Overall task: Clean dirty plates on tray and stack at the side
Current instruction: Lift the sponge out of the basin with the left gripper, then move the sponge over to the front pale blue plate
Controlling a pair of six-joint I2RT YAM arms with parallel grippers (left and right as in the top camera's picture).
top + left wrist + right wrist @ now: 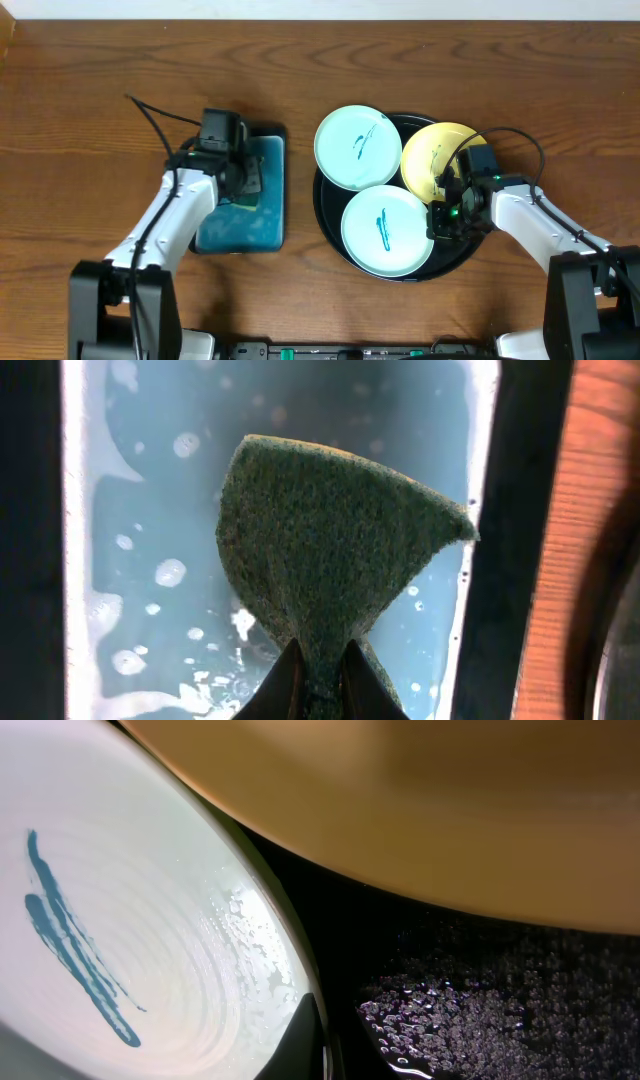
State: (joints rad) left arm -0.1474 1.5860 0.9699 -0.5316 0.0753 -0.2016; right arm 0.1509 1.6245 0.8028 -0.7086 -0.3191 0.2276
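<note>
Three plates lie in the round black tray (322,205). A pale plate (357,147) at the back left and a pale plate (385,230) at the front both carry teal scribbles, and a yellow plate (435,158) sits at the back right. My right gripper (440,220) is shut on the front plate's right rim. In the right wrist view the gripper (335,1045) has one finger on the wet front plate (130,900) and one outside it, over the wet tray (470,1000). My left gripper (245,185) is shut on a green sponge (330,530) above soapy water.
A rectangular black-rimmed teal basin (235,235) holding foamy water stands left of the tray, its right rim (510,510) close to the sponge. The yellow plate (400,810) looms just above my right gripper. Bare wooden table (80,120) surrounds everything.
</note>
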